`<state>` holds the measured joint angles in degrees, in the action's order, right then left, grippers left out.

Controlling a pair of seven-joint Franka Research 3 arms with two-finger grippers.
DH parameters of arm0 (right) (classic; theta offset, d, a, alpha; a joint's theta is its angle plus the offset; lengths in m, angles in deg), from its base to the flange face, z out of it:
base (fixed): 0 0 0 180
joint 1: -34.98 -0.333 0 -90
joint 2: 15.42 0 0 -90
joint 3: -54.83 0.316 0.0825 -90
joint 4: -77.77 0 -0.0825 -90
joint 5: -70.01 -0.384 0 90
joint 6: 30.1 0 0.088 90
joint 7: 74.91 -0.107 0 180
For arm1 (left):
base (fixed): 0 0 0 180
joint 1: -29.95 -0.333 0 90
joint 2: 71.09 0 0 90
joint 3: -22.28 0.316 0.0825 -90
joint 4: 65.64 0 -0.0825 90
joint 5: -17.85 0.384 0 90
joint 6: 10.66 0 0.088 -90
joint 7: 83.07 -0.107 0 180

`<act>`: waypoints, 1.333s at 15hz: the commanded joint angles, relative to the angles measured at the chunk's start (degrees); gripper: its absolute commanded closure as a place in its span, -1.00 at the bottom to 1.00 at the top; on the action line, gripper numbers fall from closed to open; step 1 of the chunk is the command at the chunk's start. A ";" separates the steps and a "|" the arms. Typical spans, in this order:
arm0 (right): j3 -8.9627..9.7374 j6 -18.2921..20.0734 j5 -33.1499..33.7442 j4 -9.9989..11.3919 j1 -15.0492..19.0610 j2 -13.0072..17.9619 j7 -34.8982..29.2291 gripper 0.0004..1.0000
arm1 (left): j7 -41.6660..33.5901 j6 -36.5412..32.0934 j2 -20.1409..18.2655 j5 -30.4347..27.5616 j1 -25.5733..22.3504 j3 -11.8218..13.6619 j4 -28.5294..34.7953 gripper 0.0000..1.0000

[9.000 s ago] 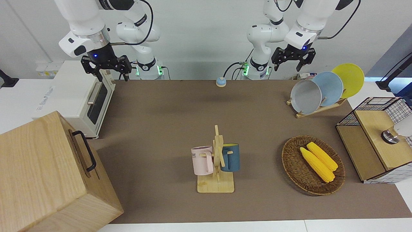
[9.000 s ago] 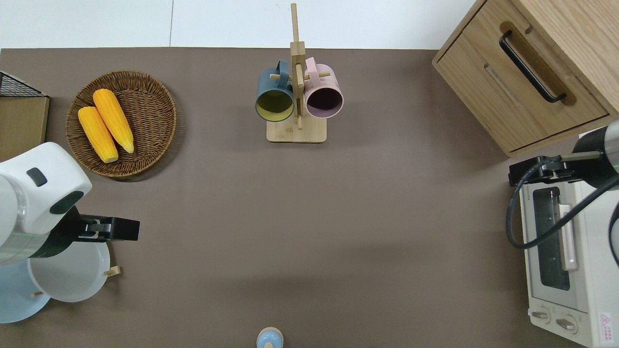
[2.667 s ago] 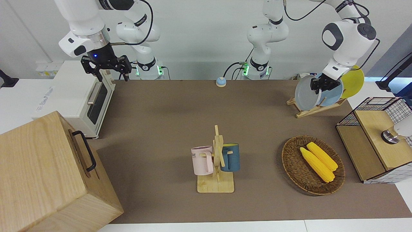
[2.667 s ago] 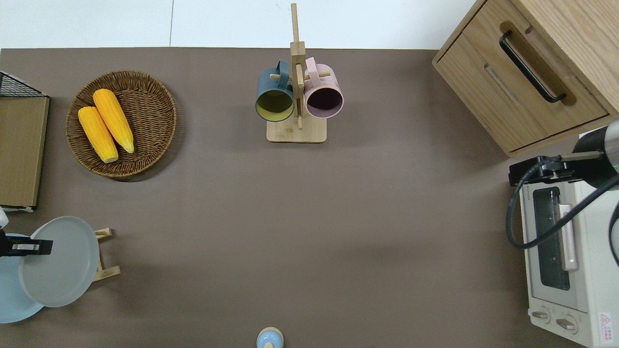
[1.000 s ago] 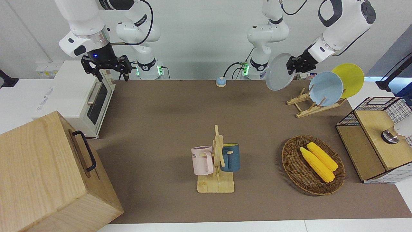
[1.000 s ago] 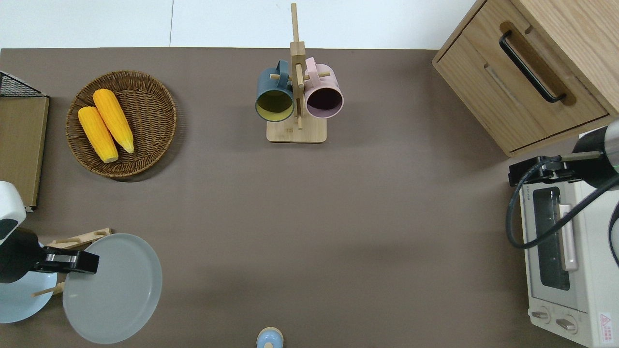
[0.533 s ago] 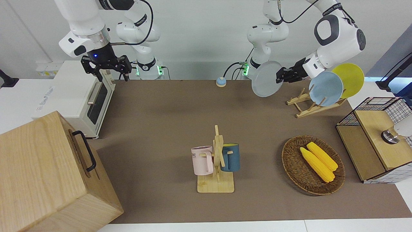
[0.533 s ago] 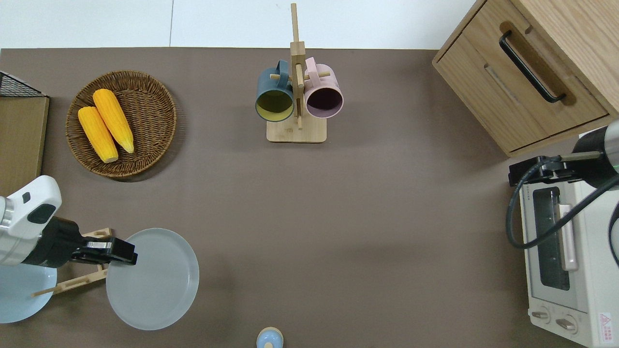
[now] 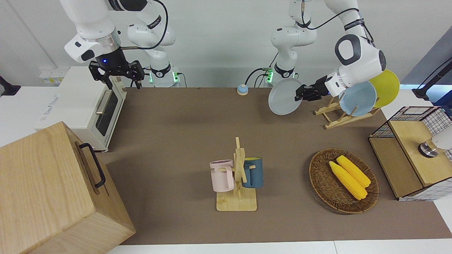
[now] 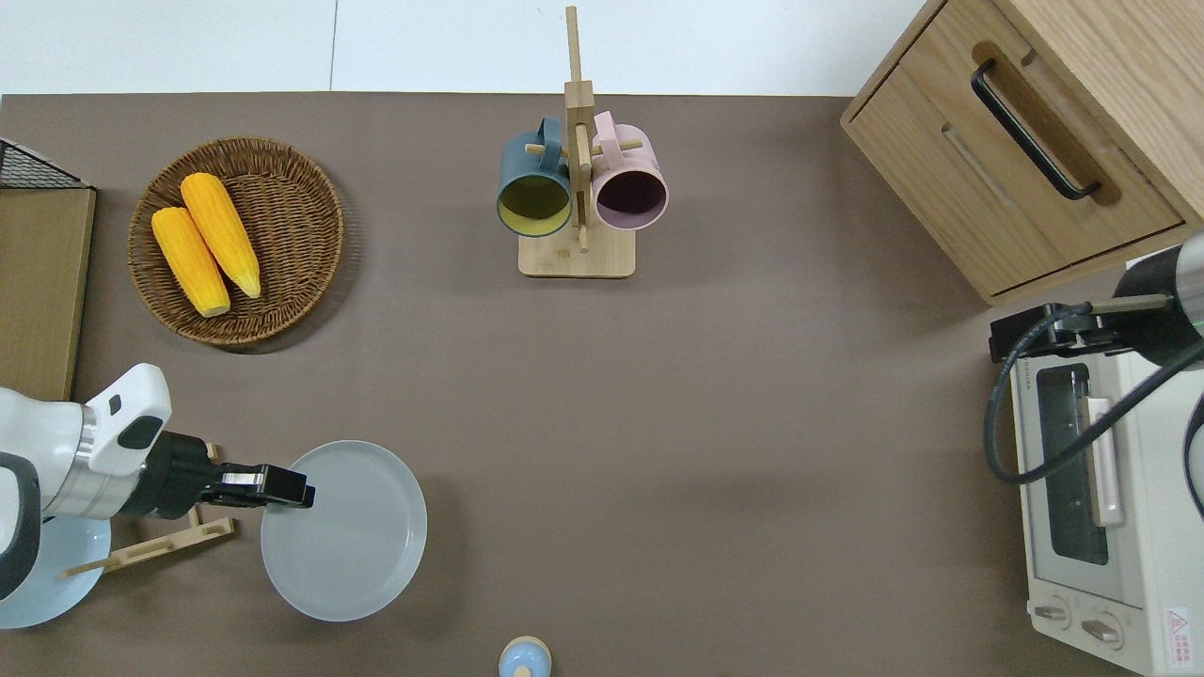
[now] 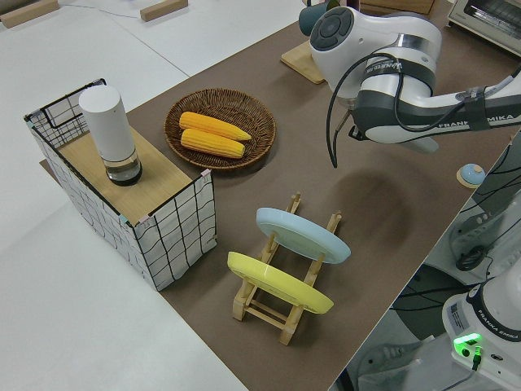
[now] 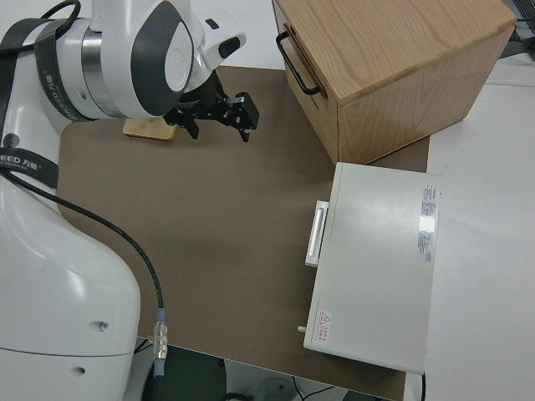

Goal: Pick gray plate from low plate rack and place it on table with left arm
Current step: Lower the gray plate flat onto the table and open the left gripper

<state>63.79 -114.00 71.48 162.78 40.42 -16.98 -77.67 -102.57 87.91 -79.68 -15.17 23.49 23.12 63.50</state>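
1. Across the worktop, front view: left claw (image 9: 300, 94) is clamped on the rim of the gray plate (image 9: 282, 97), which hangs tilted in the air beside the low plate rack (image 9: 335, 118), off it toward the middle. Edge grip judged to suit a plate that stood upright in slats. Light blue plate (image 9: 360, 98) and yellow plate (image 9: 386, 86) sit slanted in the rack; the slot nearest to the left arm's end stands vacant. Right arm parked, its claw (image 9: 116, 76) with fingers spread, holding nothing.

2. Overhead view: gray plate (image 10: 353, 536) reads nearly round, but is still tilted; it is over bare worktop (image 10: 705, 423) next to the rack (image 10: 160, 545). Left claw (image 10: 287, 491) grips the rim on the rack-facing edge. Judgement: lowering and release remain. Wicker basket (image 10: 282, 244) with two corn cobs lies farther from the robots; mug stand (image 10: 576, 259) near mid-table.

3. Left side view: plate and claw hidden by the arm. Rack (image 11: 281, 301) carries only the blue and yellow plates.

4. Right side view: matte brown worktop (image 12: 209, 251), white toaster oven (image 12: 376, 267), wooden cabinet (image 12: 393, 67). Right claw (image 12: 221, 117) open.
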 commanded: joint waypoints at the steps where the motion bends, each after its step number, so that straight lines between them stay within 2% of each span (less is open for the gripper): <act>1: -0.34 0.05 -0.15 -0.37 -0.43 -0.02 -0.22 -0.97 | -8.68 5.39 0.15 -3.97 -0.48 0.65 5.41 1.00; 7: -0.34 0.14 -0.15 -0.37 -0.43 -0.11 -0.22 -0.97 | -15.46 14.80 2.69 -6.79 0.48 0.66 10.17 1.00; 10: -0.34 0.05 -0.15 -0.37 -0.43 -0.02 -0.22 -0.97 | -22.31 16.74 6.03 -9.34 -0.30 0.66 10.17 1.00; 14: -0.34 0.05 -0.15 -0.37 -0.43 -0.02 -0.22 -0.97 | -23.47 17.09 6.39 -8.73 -0.05 0.66 9.90 0.96; 15: -0.34 0.05 -0.15 -0.37 -0.43 -0.02 -0.22 -0.97 | -23.47 17.44 6.31 -8.64 0.31 0.57 9.82 0.65; 16: -0.34 0.05 -0.15 -0.37 -0.43 -0.02 -0.22 -0.97 | -23.47 17.62 6.04 -8.55 0.48 0.31 9.73 -0.05; 18: -0.34 0.05 -0.15 -0.37 -0.43 -0.02 -0.22 -0.97 | -23.21 18.50 5.87 -6.46 0.48 0.13 9.12 -0.99; 20: -0.34 0.05 -0.15 -0.37 -0.43 -0.02 -0.22 -0.97 | -22.60 19.21 5.78 -3.03 0.66 -0.05 7.54 -0.99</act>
<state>63.79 -114.00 71.48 162.78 40.42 -16.98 -77.67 -125.12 105.44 -73.97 -22.12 23.56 23.16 72.76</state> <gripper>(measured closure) 0.013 0.656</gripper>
